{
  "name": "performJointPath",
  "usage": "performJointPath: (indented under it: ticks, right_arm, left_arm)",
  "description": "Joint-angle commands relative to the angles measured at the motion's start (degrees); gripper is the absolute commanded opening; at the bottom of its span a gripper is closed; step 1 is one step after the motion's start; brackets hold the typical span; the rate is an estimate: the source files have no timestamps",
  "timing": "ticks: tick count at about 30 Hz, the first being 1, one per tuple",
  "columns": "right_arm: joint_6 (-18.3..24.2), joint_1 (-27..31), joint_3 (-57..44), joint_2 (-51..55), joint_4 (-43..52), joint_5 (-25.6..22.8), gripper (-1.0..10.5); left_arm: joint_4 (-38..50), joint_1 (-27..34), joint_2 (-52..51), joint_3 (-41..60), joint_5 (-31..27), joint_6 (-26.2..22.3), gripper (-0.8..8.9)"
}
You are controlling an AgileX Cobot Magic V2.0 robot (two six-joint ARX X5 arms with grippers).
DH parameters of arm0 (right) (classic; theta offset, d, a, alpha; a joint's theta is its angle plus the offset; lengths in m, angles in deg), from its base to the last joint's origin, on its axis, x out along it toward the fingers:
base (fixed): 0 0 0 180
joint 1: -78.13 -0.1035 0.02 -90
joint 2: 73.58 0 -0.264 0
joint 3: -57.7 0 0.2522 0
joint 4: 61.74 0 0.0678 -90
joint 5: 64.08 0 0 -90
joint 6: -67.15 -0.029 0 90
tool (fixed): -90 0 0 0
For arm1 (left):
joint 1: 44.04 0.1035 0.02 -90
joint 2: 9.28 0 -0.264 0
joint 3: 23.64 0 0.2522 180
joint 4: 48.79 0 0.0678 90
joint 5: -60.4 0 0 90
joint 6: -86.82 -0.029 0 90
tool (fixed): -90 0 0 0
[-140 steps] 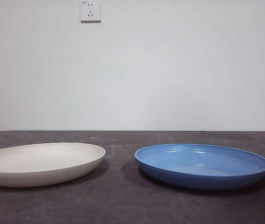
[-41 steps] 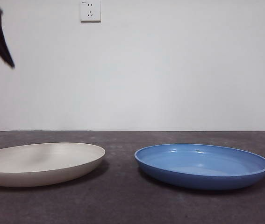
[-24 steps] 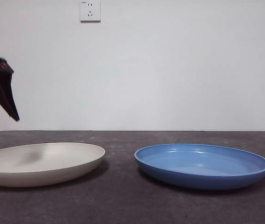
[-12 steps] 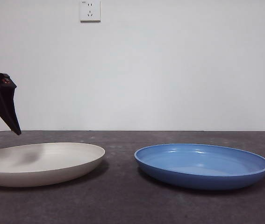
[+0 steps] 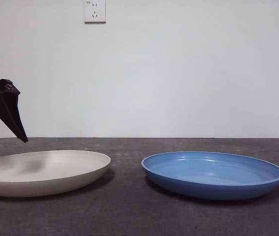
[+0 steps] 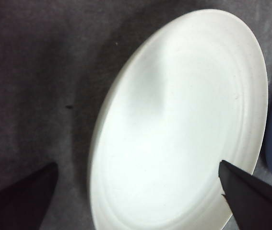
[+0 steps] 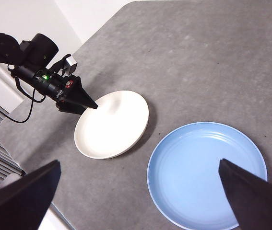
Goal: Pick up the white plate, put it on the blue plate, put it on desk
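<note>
Jaws of your left pincer gape wide and empty above the white plate, which lies on the table directly beneath. The blue plate sits beside it, apart. Your right pincer hangs open and empty, high above both.

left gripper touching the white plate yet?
Apart. The front view shows the left gripper hovering above the white plate, with desk visible between its tip and the rim.
</note>
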State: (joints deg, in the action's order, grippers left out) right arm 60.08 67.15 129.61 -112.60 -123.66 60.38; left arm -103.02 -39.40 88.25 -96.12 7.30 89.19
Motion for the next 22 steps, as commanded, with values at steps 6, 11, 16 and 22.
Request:
performJointPath:
  ticks: [6,11,16,22]
  right_arm:
    - [0.5,-0.17,1.03,-0.17,0.52,0.0,5.9]
    - [0.5,-0.17,1.03,-0.17,0.52,0.02,5.9]
    - [0.5,-0.17,1.03,-0.17,0.52,0.02,5.9]
    - [0.48,-0.17,1.03,-0.17,0.52,0.02,5.9]
  left_arm:
    - [0.31,0.15,1.2,-1.11,-2.49,-0.92,2.78]
    - [-0.22,0.15,1.44,-1.11,-4.79,-1.36,2.05]
    - [-0.17,0.15,1.44,-1.11,-4.9,-1.79,1.45]
    - [-0.17,0.15,1.62,-1.11,-8.83,-1.99,1.11]
